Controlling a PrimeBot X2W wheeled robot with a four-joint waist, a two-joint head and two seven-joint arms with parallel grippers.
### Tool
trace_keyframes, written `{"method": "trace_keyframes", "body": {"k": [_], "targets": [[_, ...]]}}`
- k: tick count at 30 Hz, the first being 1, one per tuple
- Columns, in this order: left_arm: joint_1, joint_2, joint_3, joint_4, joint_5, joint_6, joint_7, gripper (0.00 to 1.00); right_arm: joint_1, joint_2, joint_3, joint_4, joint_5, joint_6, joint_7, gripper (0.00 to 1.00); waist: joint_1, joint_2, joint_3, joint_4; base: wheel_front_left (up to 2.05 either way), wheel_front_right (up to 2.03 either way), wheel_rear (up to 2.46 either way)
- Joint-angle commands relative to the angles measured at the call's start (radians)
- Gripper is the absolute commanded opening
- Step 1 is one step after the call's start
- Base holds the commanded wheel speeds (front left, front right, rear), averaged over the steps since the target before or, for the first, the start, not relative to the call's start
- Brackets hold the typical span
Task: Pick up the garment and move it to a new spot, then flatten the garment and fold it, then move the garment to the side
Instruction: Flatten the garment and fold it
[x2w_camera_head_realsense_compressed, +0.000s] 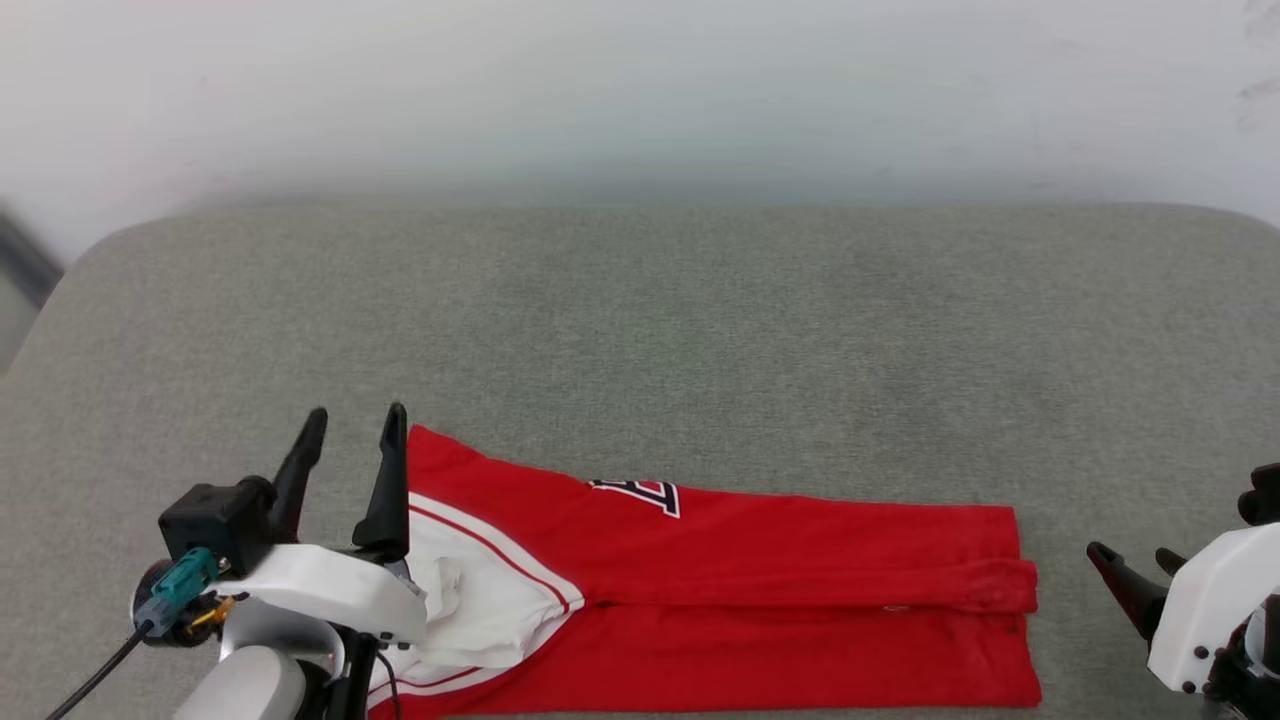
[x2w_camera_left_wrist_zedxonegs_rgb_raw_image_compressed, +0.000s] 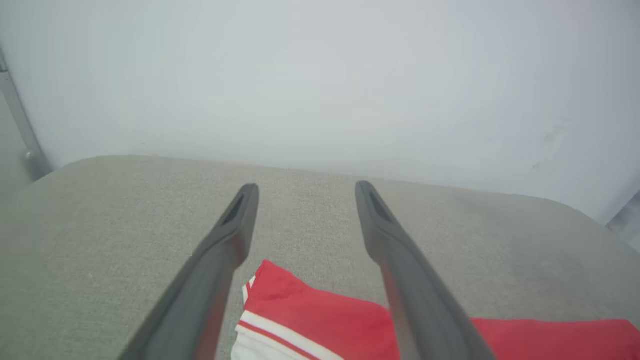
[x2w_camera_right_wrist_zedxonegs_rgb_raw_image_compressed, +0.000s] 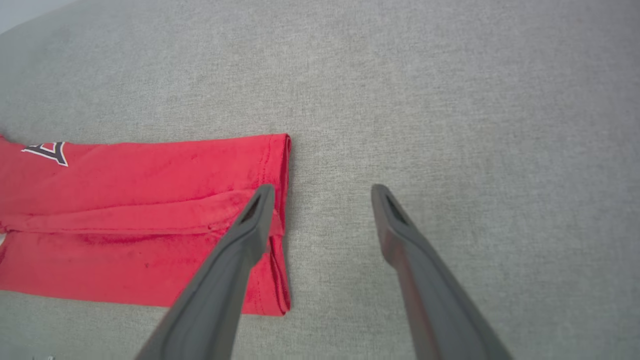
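Grey fabric surface (x2w_camera_head_realsense_compressed: 640, 330), pale wall (x2w_camera_head_realsense_compressed: 640, 90), folded garment (x2w_camera_head_realsense_compressed: 760, 590)

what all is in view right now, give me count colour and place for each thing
garment: one, red with white inside and striped trim, folded into a long band, lying flat at the near edge of the surface
number print: one, black with white outline, partly hidden at the garment's far fold
surface: one, grey fabric, under everything
wall: one, pale, behind the surface
left gripper: one, dark fingers, open, at the garment's left end
right gripper: one, dark fingers, open, just past the garment's right end
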Motion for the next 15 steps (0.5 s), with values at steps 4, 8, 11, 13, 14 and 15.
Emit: {"method": "trace_keyframes", "body": {"k": [4, 8, 11, 13, 14, 15], "targets": [[-0.001, -0.01, 0.021, -0.061, 0.088, 0.038, -0.014, 1.0, -0.023, 0.01, -0.002, -0.006, -0.022, -0.001, 0.066, 1.0, 0.0001, 0.0, 0.032, 0.036, 0.0, 0.0, 0.0], [0.008, -0.02, 0.035, -0.103, 0.141, 0.038, -0.016, 1.0, -0.033, 0.039, 0.011, 0.018, -0.022, -0.001, 0.093, 1.0, 0.0001, 0.0, 0.066, 0.068, 0.0, 0.0, 0.0], [0.013, -0.033, 0.044, -0.124, 0.166, 0.032, -0.016, 1.0, -0.05, 0.063, 0.025, 0.059, -0.012, -0.001, 0.088, 1.0, 0.0001, 0.0, 0.09, 0.085, 0.0, 0.0, 0.0], [0.012, -0.037, 0.049, -0.13, 0.175, 0.025, -0.016, 1.0, -0.052, 0.071, 0.035, 0.106, -0.011, -0.001, 0.09, 1.0, 0.0001, 0.0, 0.104, 0.094, 0.0, 0.0, 0.0], [0.01, -0.041, 0.05, -0.131, 0.179, 0.019, -0.016, 1.0, -0.055, 0.074, 0.042, 0.124, -0.01, -0.001, 0.09, 1.0, 0.0001, 0.0, 0.11, 0.098, 0.0, 0.0, 0.0], [0.009, -0.041, 0.051, -0.129, 0.182, 0.016, -0.016, 1.0, -0.057, 0.079, 0.047, 0.147, -0.004, -0.001, 0.097, 1.0, 0.0001, 0.0, 0.113, 0.101, 0.0, 0.0, 0.0]]}}
